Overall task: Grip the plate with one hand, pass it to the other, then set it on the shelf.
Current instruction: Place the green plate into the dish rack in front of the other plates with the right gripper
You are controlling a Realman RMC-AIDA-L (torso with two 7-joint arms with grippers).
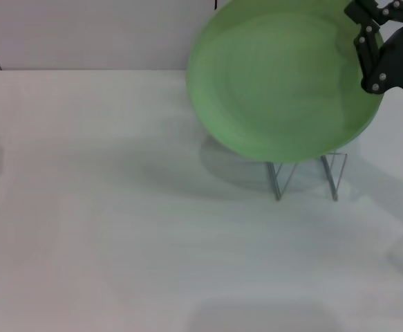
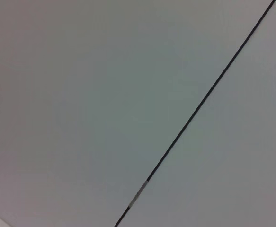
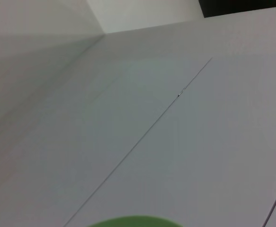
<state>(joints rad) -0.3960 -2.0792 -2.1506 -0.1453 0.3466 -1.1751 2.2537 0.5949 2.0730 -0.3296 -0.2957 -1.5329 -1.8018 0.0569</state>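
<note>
The right gripper (image 1: 364, 34) is at the upper right of the head view, a black jointed assembly with visible screws. Its fingers are closed over the upper right rim of the plate (image 1: 284, 83), one finger (image 1: 368, 52) lying across the plate's face near the edge. The plate hangs from that grip, clear of the table (image 1: 118, 228), tilted with its concave face toward the camera.

The plate is directly above the shelf (image 1: 305, 173). Its lower edge overlaps the tops of the wire loops in this view; whether it touches them cannot be told. A soft shadow of the plate falls on the table just beside the shelf, on its left.

Materials: the plate is round, light green, matte, with a shallow well and a broad raised rim. The shelf is thin silver wire bent into upright rectangular loops, standing on the table. The table is plain white and smooth.

The right wrist view shows only a thin green arc of the plate rim (image 3: 133, 221) against white wall panels split by a dark seam (image 3: 142, 137).

The left gripper is not in view. The left wrist view shows only white panels and a dark seam (image 2: 199, 101).
</note>
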